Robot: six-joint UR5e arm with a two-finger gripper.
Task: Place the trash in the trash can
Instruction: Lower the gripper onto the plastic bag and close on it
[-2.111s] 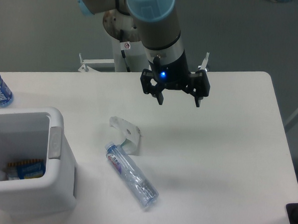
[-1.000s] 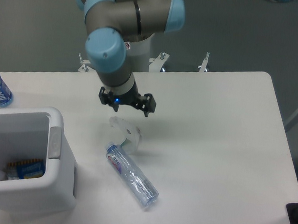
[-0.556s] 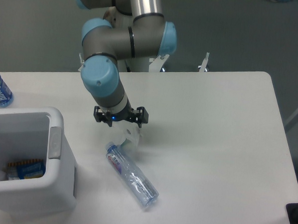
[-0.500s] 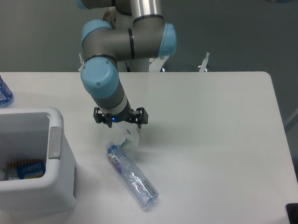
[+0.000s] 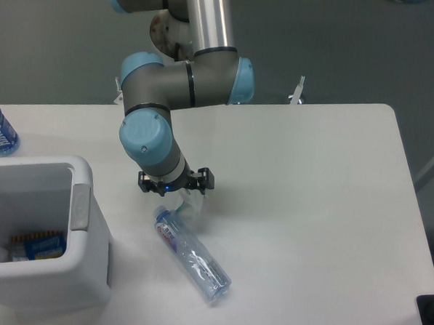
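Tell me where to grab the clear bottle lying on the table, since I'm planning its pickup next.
Grip the bottle across its middle, coming straight down from above. It lies flat on the table, slanted from its cap end near the plastic scrap down to the right, so the jaws should close across its narrow width, square to that slant. The midsection has bare table on both sides; the cap end is crowded by the gripper.

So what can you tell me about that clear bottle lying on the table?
The bottle is clear, crinkled plastic with a blue-red label near its neck. It lies on its side on the white table, slanting from upper left to lower right, with its neck close to the scrap. Nothing grips it.
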